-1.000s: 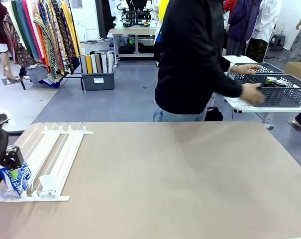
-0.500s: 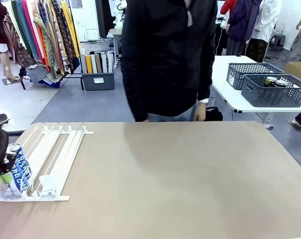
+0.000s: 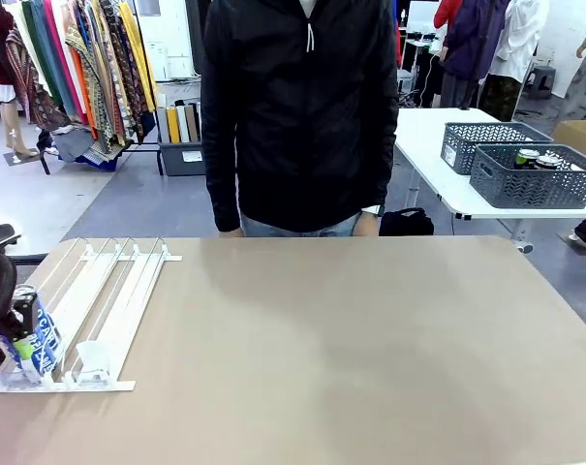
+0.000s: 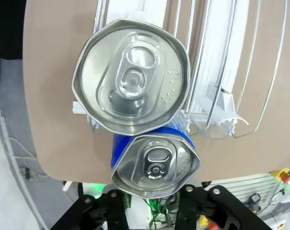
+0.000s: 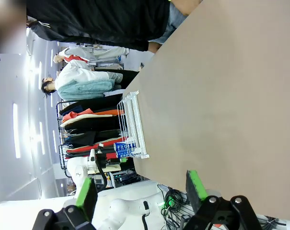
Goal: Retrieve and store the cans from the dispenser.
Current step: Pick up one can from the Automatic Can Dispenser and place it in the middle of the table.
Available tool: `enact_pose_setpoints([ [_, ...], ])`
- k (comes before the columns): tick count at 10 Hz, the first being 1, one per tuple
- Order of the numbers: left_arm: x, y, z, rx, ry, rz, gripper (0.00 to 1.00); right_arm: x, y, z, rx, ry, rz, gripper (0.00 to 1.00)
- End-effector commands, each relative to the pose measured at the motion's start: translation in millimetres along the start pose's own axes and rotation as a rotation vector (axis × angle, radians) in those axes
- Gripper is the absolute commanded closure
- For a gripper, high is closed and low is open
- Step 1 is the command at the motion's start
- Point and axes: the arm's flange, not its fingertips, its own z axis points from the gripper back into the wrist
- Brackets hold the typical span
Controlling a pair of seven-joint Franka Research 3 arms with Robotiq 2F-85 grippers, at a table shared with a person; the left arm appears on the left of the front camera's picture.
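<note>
The can [image 3: 39,344] at the dispenser's [image 3: 113,300] front end is blue and white, silver-topped. The dispenser is white, the table [image 3: 370,349] under it tan.

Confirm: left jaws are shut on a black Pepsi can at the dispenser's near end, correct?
Wrong on the can. The can is blue and white, not a black Pepsi one, as the front view shows. The left jaws are not shut on it either: they are opening at the near end of the dispenser.
</note>
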Motion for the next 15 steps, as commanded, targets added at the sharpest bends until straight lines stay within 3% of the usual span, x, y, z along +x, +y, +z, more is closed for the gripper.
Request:
enact_pose_setpoints([
  [1, -39, 12, -27, 0.007, -0.007, -0.006, 0.00, 0, 2, 2, 0.004, 0.005, 0.014, 0.00],
  [5, -42, 15, -8, 0.006, 0.009, -0.006, 0.00, 0, 2, 2, 0.004, 0.005, 0.014, 0.00],
  [9, -77, 18, 122, -0.067, -0.134, -0.023, 0.00, 0, 2, 2, 0.004, 0.005, 0.014, 0.00],
  [10, -74, 18, 135, -0.124, -0.203, -0.014, 0.00, 0, 2, 2, 0.004, 0.005, 0.014, 0.00],
  [11, -67, 18, 142, -0.206, -0.261, -0.029, 0.00, 0, 2, 2, 0.004, 0.005, 0.014, 0.00],
  [12, -68, 27, 116, -0.065, -0.143, -0.005, 0.00, 0, 2, 2, 0.004, 0.005, 0.014, 0.00],
  [15, -68, 27, 116, -0.065, -0.143, -0.005, 0.00, 0, 2, 2, 0.004, 0.005, 0.014, 0.00],
])
